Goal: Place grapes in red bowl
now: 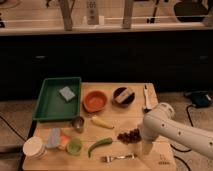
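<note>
The grapes (129, 135) are a small dark red-purple bunch lying on the wooden table at the front right. The red bowl (95, 100) sits empty farther back, near the table's middle, left of a dark bowl (123, 95). My white arm comes in from the right, and my gripper (145, 148) points down just right of the grapes, near the table's front edge. It holds nothing that I can see.
A green tray (55, 102) with a blue sponge stands at the left. A metal cup (78, 123), a yellow item (102, 122), a green chili pepper (99, 146), a fork (118, 158), a green cup (74, 146) and a white cup (33, 147) lie around the front. A utensil (146, 99) lies at the back right.
</note>
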Motion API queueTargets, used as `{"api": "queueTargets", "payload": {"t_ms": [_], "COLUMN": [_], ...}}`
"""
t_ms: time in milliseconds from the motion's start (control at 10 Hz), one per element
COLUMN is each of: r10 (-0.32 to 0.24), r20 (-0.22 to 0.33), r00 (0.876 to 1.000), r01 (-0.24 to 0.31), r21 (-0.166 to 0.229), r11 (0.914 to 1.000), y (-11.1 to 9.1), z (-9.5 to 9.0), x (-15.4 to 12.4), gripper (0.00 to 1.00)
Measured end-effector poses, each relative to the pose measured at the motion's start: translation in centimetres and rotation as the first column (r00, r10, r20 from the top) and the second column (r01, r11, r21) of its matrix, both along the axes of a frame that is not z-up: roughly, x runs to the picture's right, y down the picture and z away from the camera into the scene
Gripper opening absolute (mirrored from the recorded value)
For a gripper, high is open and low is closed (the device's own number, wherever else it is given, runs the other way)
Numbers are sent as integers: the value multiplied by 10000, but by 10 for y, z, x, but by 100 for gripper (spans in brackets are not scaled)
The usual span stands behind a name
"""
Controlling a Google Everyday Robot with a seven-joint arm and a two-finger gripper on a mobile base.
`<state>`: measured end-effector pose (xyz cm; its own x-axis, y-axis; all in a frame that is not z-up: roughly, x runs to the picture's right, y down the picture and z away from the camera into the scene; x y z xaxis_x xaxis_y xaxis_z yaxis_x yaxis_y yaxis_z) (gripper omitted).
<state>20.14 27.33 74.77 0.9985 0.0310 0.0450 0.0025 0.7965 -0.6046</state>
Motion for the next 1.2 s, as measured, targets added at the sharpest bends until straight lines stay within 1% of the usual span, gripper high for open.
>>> {"api": "queueTargets", "payload": {"t_ms": [1200], "r10": [792], "r20": [-174], "r00": [9967], "r01": [-794], "r21": [-135], "r11": [9967], "y": [9], "z": [20], "x": [-8], "gripper": [80]}}
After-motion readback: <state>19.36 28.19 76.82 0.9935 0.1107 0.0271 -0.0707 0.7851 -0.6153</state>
